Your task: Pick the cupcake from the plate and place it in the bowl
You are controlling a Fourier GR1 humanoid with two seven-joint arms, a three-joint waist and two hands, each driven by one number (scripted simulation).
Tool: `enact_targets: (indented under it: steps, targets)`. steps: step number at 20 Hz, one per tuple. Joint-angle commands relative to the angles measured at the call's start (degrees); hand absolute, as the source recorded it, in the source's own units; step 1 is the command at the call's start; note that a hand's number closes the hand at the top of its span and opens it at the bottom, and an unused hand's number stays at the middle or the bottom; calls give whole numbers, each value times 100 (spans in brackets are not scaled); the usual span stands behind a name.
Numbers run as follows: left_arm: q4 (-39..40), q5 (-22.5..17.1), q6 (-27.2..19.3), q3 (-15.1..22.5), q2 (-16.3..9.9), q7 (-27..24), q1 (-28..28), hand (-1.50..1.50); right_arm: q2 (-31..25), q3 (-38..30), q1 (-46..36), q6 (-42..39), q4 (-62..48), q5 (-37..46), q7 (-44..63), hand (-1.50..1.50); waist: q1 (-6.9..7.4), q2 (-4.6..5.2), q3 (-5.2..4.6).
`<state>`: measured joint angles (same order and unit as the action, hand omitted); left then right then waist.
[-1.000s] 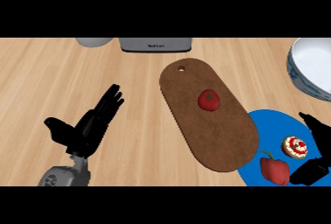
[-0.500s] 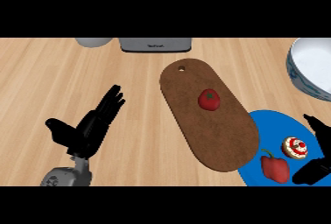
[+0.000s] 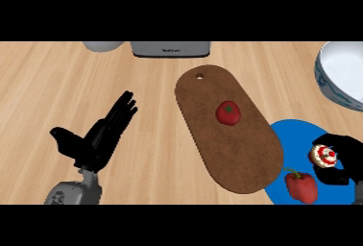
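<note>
From the head view, the counter (image 3: 42,86) is light wood. A long brown board (image 3: 227,139) lies in the middle, tilted, with a small hole near its top end. A red tomato (image 3: 228,113) sits on the board, a bit above its middle.

The left hand (image 3: 96,137) shows at the lower left. It is open, with its fingers straight and pointing up and to the right, and its thumb sticking out to the left. It holds nothing and touches nothing. Its grey arm (image 3: 71,192) comes in from the bottom edge.

A blue plate (image 3: 287,139) lies at the lower right, partly tucked under the board's lower end. The cupcake (image 3: 326,155) is on the plate, near the right edge. It has a white top with red bits. The right hand (image 3: 342,163) is curled around the cupcake, with black fingers above it and below it. A red pepper (image 3: 300,186) with a green stem lies on the plate too, just below and left of the cupcake.

The bowl (image 3: 340,72) is at the upper right, white inside, cut off by the edge. It is well apart from the cupcake.

At the top, a grey box (image 3: 172,48) and a grey round thing (image 3: 102,45) stand at the back.
</note>
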<state>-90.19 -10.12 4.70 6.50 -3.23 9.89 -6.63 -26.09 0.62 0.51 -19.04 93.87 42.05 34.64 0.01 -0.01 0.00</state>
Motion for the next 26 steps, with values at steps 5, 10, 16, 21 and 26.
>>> enact_targets:
  steps: [5,10,16,21,26]
  targets:
    - [-293,321,-291,260,308,310,73,0,267,62,48,111,-5,512,-469,150,-7,-4,0]
    - [-368,6,31,-139,76,399,31,0,255,-18,104,212,-176,907,-830,150,-5,-3,0]
    - [-219,152,41,32,114,169,85,0,-623,1049,58,-82,-346,862,-3096,150,87,2,8]
    - [42,49,212,-254,-35,-30,79,0,-760,774,124,194,158,1180,-3215,150,-33,-6,-3]
    - [102,53,83,-300,74,45,-54,0,-985,10,498,259,1089,868,-3240,150,-97,-14,-5]
